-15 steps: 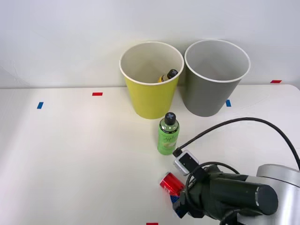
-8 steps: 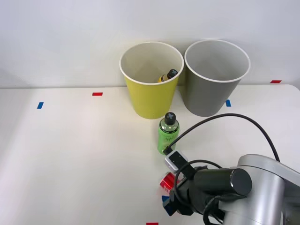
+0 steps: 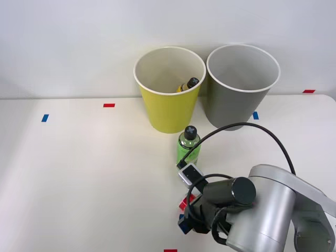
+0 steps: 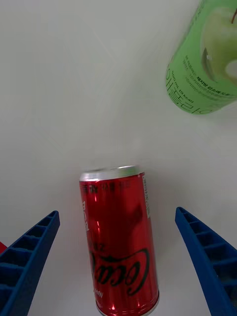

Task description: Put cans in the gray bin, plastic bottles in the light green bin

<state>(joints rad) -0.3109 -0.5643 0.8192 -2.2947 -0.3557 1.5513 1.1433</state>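
Over the last second my right arm has swung in over the near side of the table [image 3: 79, 173], and my jaws [image 4: 118, 261] are coming down toward the red can [image 4: 120, 242], which has not shifted. My jaws stand spread wide, one blue ribbed finger [image 4: 27, 266] above each side of the can, both clear of it with white table showing in the gaps. The can lies on its side below them, silver top pointing away from my wrist, black lettering running along its length. In the front view just a sliver of its red [image 3: 185, 202] shows under my wrist.

Just beyond the can's top, off to one side, stands the green bottle [image 4: 210, 59], upright on the table, its black cap [image 3: 190, 129] visible from the front. It is near the can but not touching it.

Farther out, past the bottle, the light green bin [image 3: 168, 110] and the gray bin [image 3: 236, 105] stand side by side. A yellowish bottle [image 3: 187, 84] with a black cap leans inside the light green bin.
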